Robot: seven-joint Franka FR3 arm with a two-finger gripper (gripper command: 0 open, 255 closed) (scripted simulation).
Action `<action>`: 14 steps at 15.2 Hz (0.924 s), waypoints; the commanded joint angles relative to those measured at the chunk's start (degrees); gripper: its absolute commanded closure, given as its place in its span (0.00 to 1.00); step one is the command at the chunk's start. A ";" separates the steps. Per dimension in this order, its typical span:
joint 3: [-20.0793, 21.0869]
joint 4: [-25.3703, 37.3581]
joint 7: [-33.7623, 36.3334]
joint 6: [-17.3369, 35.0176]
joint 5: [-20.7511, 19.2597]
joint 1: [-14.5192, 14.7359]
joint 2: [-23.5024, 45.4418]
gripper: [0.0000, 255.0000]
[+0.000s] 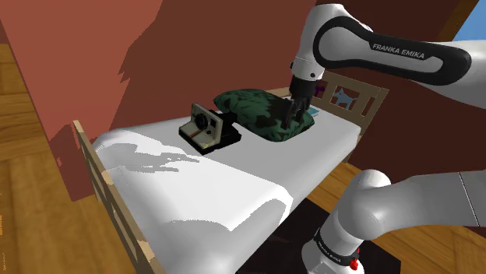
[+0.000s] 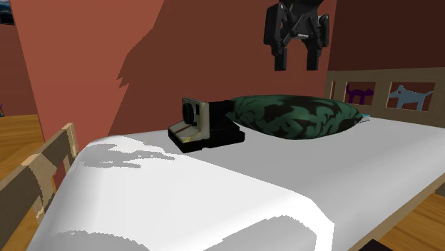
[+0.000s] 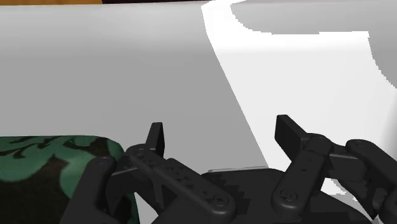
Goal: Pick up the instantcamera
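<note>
The instant camera [image 1: 206,128] [image 2: 200,125] has a cream front, a round lens and a black body. It stands upright on the white bed [image 1: 195,183], touching the end of a dark green patterned pillow [image 1: 261,113] [image 2: 296,118]. My gripper [image 1: 292,118] [image 2: 296,65] hangs open in the air above the bed by the pillow's near end, toward the footboard, well apart from the camera. In the wrist view the gripper [image 3: 222,137] has nothing between its fingers; under it are white sheet and a corner of the pillow [image 3: 44,168].
A wooden headboard [image 1: 350,97] with animal cut-outs closes the bed's far end, and a slatted footboard [image 1: 105,183] the near one. A red-brown wall [image 1: 156,54] runs along the bed. A wooden floor [image 1: 23,156] surrounds it.
</note>
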 commanded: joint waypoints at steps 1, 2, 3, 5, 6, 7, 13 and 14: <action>0.00 0.00 0.00 0.00 0.00 0.00 0.00 0.00; 0.16 0.84 0.32 1.38 0.24 0.13 2.15 0.00; 0.32 1.76 0.62 2.70 0.47 0.26 4.32 0.00; 0.62 3.82 1.19 5.14 0.90 0.49 8.67 0.00; 0.76 4.96 1.46 6.26 1.09 0.60 10.86 0.00; 0.89 6.18 1.73 7.31 1.28 0.72 13.05 0.00; 1.63 14.96 3.14 12.14 2.17 1.24 26.20 0.00; 1.74 16.68 3.35 12.70 2.29 1.31 28.39 0.00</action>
